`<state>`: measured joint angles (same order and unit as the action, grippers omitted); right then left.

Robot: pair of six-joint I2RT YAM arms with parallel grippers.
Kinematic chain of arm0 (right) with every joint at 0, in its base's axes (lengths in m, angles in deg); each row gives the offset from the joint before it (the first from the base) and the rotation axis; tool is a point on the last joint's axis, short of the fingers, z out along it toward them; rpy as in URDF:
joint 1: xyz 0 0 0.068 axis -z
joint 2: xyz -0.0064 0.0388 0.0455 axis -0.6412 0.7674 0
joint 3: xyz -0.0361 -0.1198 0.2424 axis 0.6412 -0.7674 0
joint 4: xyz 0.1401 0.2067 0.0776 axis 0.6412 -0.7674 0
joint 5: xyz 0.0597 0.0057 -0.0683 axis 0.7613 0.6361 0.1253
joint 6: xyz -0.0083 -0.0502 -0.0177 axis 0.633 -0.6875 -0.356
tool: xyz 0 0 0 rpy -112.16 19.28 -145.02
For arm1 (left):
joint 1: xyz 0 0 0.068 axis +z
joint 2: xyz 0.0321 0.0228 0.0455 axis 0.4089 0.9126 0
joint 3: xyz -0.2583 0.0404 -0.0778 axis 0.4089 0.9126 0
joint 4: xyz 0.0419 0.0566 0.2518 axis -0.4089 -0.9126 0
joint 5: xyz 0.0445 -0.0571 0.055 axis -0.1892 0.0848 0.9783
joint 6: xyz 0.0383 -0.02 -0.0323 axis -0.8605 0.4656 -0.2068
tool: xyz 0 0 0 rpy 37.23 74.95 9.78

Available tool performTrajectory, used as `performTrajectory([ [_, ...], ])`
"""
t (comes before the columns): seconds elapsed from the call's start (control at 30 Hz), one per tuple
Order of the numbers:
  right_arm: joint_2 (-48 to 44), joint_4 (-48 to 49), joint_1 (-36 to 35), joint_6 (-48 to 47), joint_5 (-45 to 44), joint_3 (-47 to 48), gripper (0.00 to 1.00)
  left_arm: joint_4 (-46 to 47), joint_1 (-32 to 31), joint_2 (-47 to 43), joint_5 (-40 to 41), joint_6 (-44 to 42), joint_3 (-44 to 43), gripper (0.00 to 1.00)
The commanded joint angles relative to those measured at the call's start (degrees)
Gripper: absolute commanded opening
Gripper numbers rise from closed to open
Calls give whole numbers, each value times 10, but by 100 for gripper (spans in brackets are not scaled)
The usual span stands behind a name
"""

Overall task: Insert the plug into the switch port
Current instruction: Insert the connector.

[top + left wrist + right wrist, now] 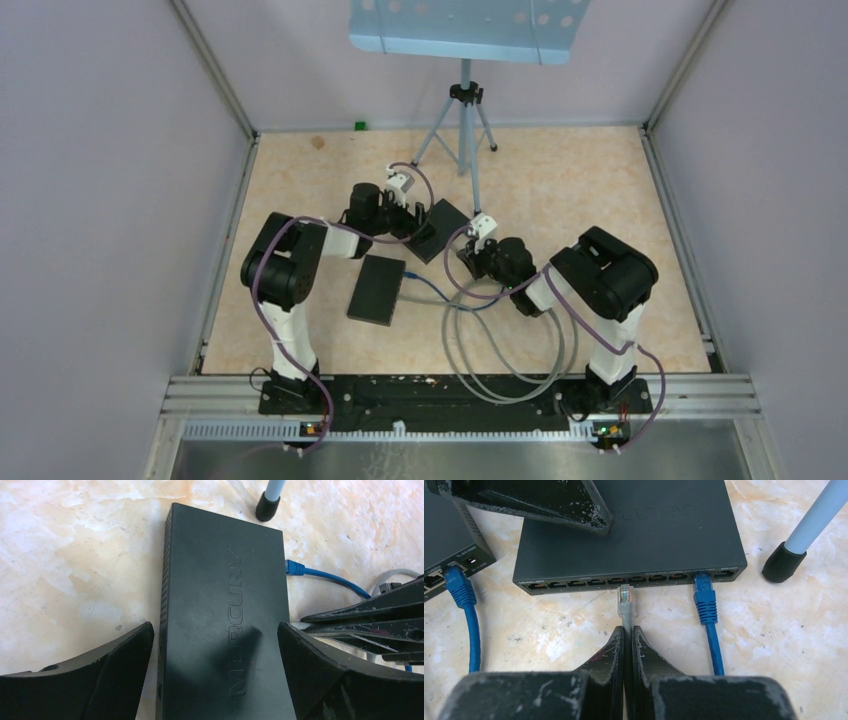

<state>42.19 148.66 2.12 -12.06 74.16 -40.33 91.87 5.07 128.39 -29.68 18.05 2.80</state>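
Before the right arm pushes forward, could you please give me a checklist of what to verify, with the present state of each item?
1. Grip: right pincer shut on the grey cable just behind the plug: ok.
2. Aim: plug tip faces a free port mid-row on the switch, not yet inside: ok.
3. Which way up the plug is turned: cannot tell.
4. Bracing: left pincer open astride the switch, not clamping it: not ok.
5. Neighbours: blue cable sits in a port further right, apart from the plug: ok.
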Motion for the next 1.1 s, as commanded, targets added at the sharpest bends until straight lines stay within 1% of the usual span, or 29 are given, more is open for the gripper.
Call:
performTrajectory([
  [0.0,2,18,-7,-7,-3,24,0,6,2,17,-37,-12,-6,97],
  [0.37,-15,4,-11,-7,15,44,0,6,2,18,-37,-14,-5,97],
  [0.63,-28,7,-21,-6,11,41,0,4,2,20,-41,-17,-4,94],
  [0.8,-37,5,-23,-7,-8,41,0,3,2,20,-41,-19,-3,93],
  [0.83,-37,0,-23,-20,-16,43,0,3,2,20,-41,-20,-3,93],
  [0.93,-36,-21,-23,-23,-42,51,0,3,2,20,-43,-20,-3,93],
  [1.07,-31,-20,-23,-23,-42,53,0,2,2,20,-48,-21,-3,93],
])
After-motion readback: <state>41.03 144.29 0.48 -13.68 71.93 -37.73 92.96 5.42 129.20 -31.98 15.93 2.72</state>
